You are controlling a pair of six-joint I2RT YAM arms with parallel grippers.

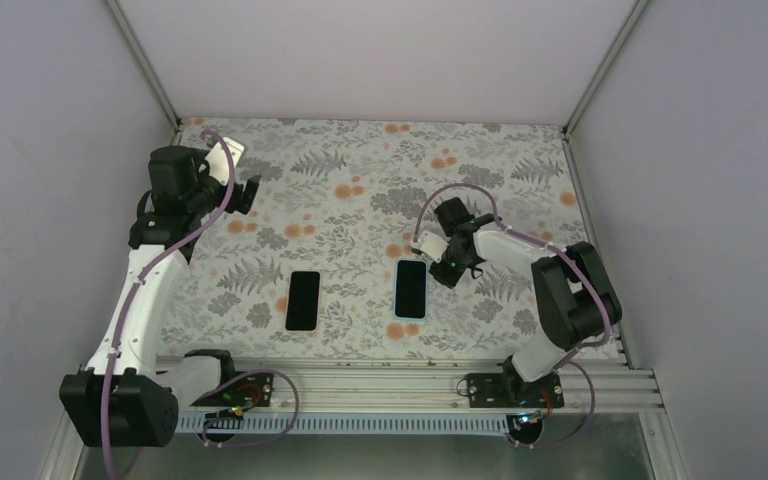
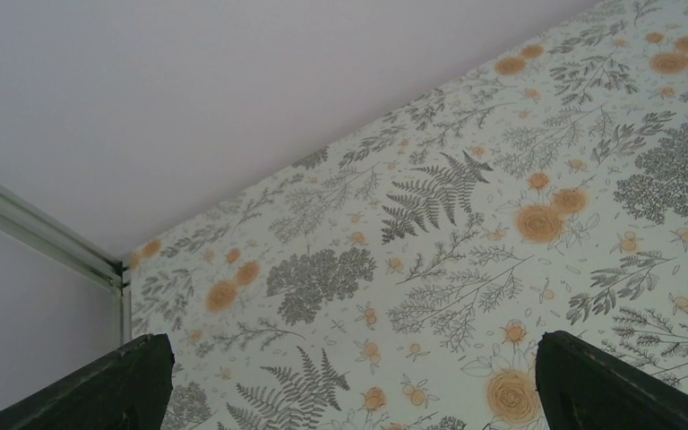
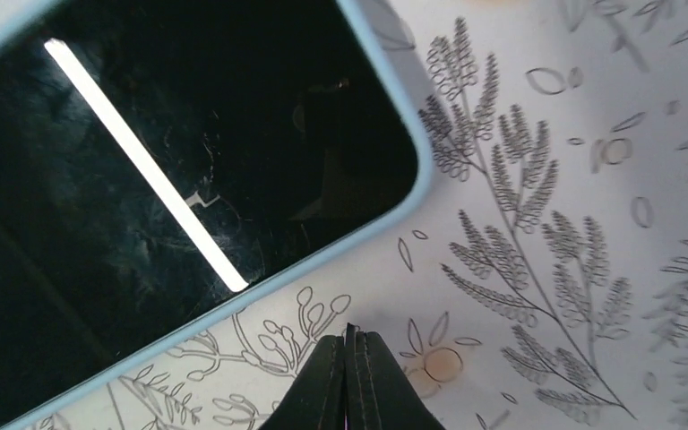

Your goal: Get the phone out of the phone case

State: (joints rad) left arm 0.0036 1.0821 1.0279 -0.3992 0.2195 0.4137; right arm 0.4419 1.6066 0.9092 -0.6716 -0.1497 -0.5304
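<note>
Right hand (image 3: 351, 356), pinched shut on nothing, hovers just off the corner of the phone (image 3: 170, 170), seated in its pale-blue phone case (image 3: 421, 175) on the tabletop (image 3: 546, 296); extraction not yet started, next it must spread and catch that rim.

- I see the phone (image 1: 411, 288) lying flat and screen up on the table (image 1: 360, 180), a little right of centre, with its long side running roughly near to far.
- Its glass is black and unlit. Close up it shows fine scratches and one bright strip of reflected light.
- The phone case (image 3: 423, 175) is pale blue with rounded corners, and its rim hugs the screen at the one corner I can see well.
- The phone looks seated all round, though the overhead view is too small for me to be sure.
</note>
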